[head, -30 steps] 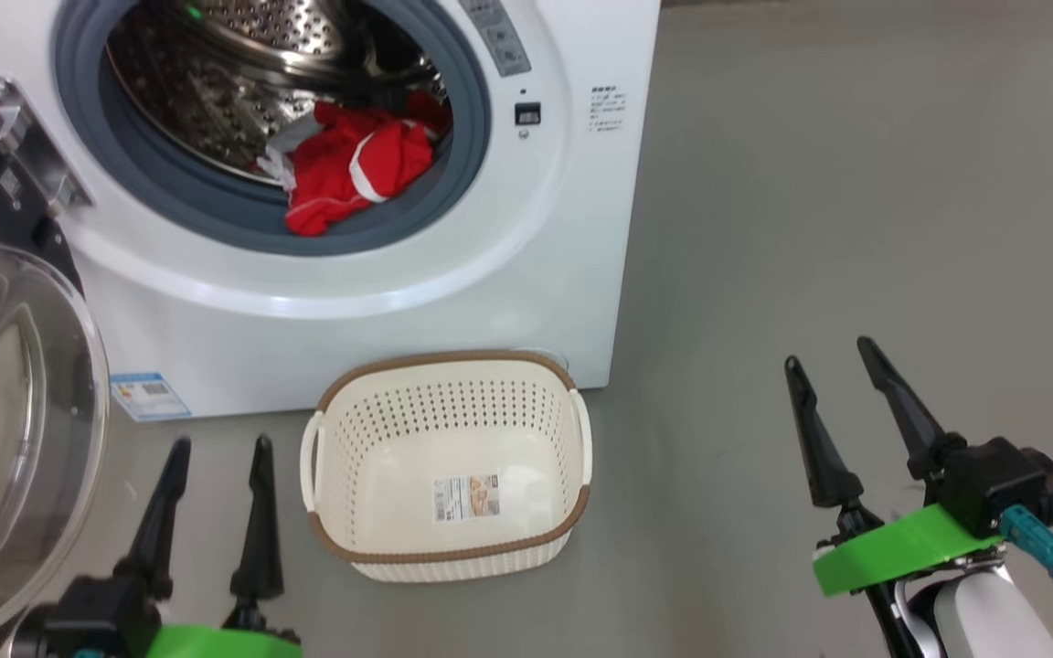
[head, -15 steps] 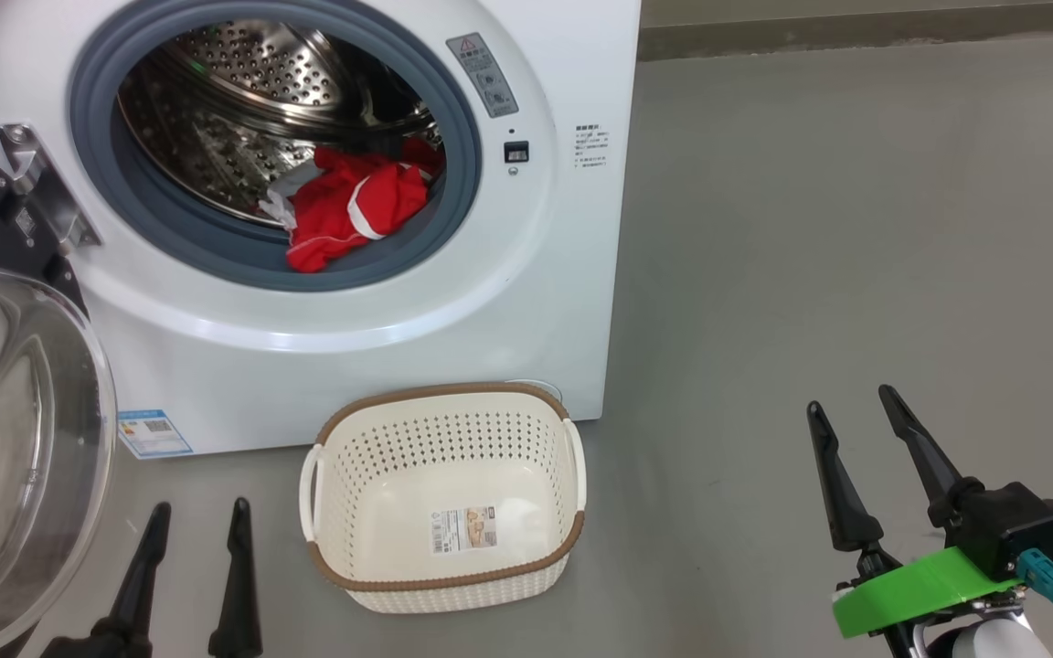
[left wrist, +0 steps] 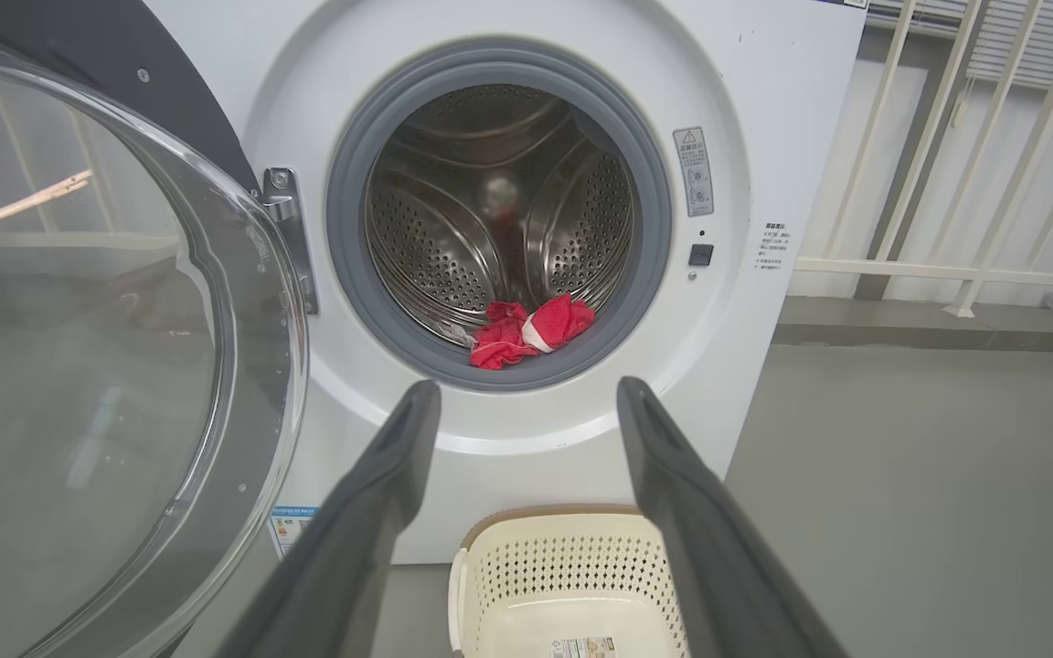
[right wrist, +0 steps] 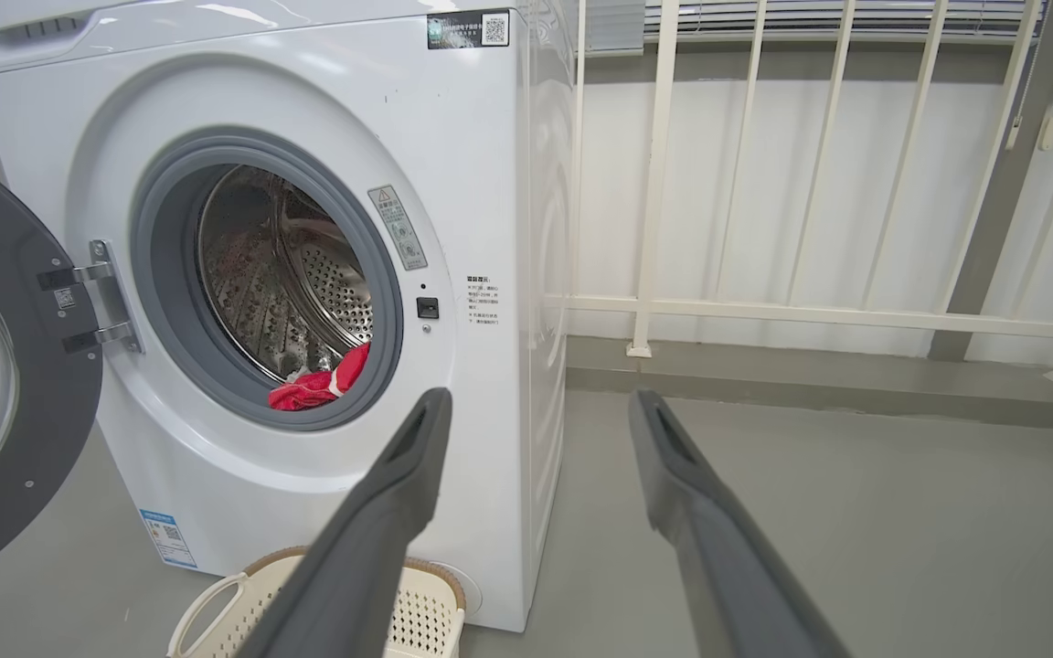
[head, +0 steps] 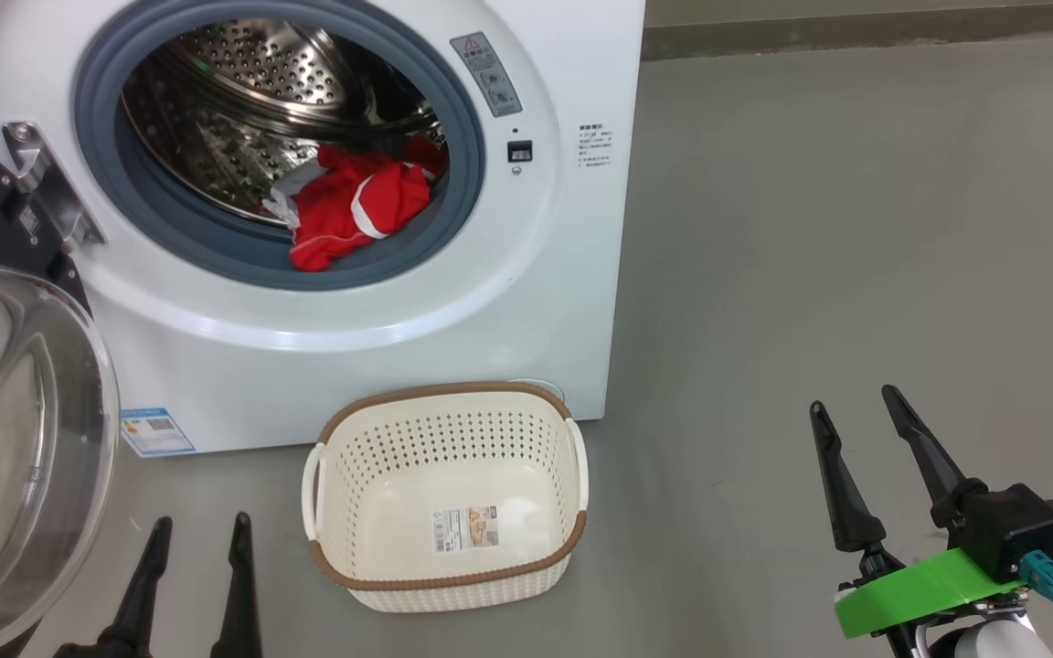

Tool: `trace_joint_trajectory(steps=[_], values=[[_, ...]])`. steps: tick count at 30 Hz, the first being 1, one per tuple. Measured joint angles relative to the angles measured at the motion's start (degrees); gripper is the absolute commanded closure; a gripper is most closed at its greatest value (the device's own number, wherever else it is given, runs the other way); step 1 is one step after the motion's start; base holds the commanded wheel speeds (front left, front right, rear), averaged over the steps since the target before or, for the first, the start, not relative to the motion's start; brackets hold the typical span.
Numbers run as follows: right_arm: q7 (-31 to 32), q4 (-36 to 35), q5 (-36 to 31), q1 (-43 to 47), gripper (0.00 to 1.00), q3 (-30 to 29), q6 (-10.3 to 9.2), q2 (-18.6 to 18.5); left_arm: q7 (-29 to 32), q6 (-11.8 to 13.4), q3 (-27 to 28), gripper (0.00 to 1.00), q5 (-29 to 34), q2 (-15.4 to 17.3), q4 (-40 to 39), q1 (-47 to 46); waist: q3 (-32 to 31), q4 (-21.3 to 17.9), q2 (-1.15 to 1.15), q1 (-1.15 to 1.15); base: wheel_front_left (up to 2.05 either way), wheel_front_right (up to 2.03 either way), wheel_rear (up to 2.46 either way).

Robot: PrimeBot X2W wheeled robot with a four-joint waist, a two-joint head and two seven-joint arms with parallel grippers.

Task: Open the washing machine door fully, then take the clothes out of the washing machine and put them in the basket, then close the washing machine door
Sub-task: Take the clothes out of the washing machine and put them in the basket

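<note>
The door point(head: 24, 439) is hanging wide open beside the washing machine point(head: 536, 274), freeing the red clothes point(head: 348, 206) lying at its drum's lip; the basket point(head: 453, 393) is sitting right before it for a short drop; left gripper point(head: 201, 521) and right gripper point(head: 856, 399) are hovering spread, empty

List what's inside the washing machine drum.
Red clothes with white stripes lie at the lower front of the drum, spilling onto the grey ring. A grey and whitish cloth lies at their left; elsewhere the perforated steel looks bare. Whatever is under the heap is covered.
</note>
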Motion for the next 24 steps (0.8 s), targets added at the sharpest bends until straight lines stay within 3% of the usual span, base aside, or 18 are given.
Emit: trace_joint_trajectory(steps=[8,24], values=[[0.0,0.1,-0.1,0.0,0.0,0.1,0.0,0.0,0.0,0.9,-0.1,0.0,0.6,0.0,0.8,0.0,-0.5,0.0,0.0,0.0,0.66,-0.7,0.04],[0.0,0.3,-0.3,0.0,0.0,0.2,0.0,0.0,0.0,-0.1,-1.1,0.0,0.0,0.2,-0.6,0.0,-0.1,0.8,0.0,0.0,1.61,-1.54,-0.07]])
